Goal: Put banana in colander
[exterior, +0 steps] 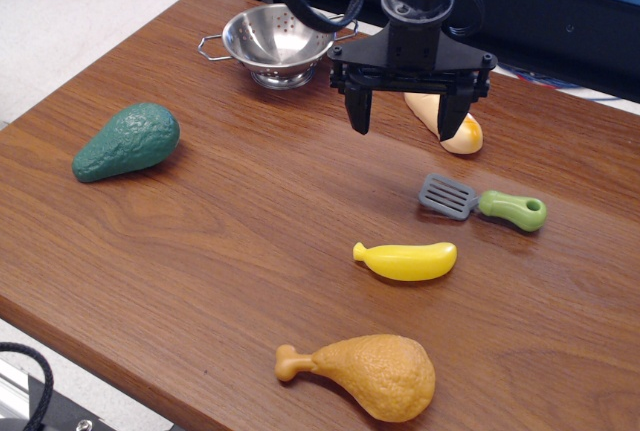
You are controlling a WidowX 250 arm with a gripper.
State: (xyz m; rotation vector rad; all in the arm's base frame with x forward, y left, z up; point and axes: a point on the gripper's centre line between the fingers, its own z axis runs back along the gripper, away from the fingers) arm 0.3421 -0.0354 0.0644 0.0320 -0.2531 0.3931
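The yellow toy banana [406, 260] lies on its side on the wooden table [220, 241], right of centre toward the front. The steel colander [276, 44] stands upright and empty at the back of the table, its wire handles sticking out left and right. My gripper [403, 118] hangs open and empty above the table at the back, its two black fingers spread wide. It is just right of the colander and well behind the banana, touching neither.
A tan-orange bread loaf [450, 123] lies behind the right finger. A spatula [482, 202] with a grey blade and green handle lies behind the banana. An orange drumstick [370, 375] sits near the front edge. A dark green avocado [127, 141] is at left.
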